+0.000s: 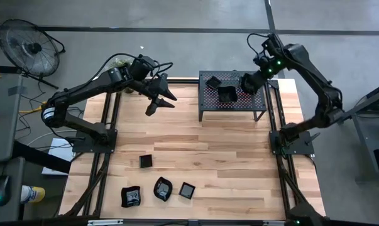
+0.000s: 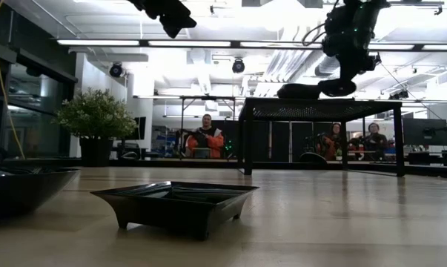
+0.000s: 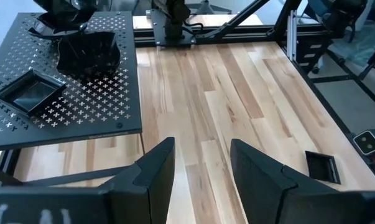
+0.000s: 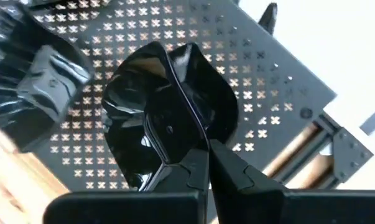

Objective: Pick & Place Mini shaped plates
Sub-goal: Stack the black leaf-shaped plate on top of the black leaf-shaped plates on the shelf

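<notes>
Placing now: right gripper (image 4: pixel 207 163) clenches a wavy-rimmed plate (image 4: pixel 168 112) just above the perforated rack (image 4: pixel 262 81); next, lower and release.

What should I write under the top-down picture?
Right hand grips a mini plate over the rack; left hand hovers open.

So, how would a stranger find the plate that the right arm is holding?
Look at the black perforated rack at the far side of the table. Above its right end, the right tool is shut on a wavy-rimmed plate. Unlike the two plates lying on the rack, this one is pinched by its rim.
</notes>
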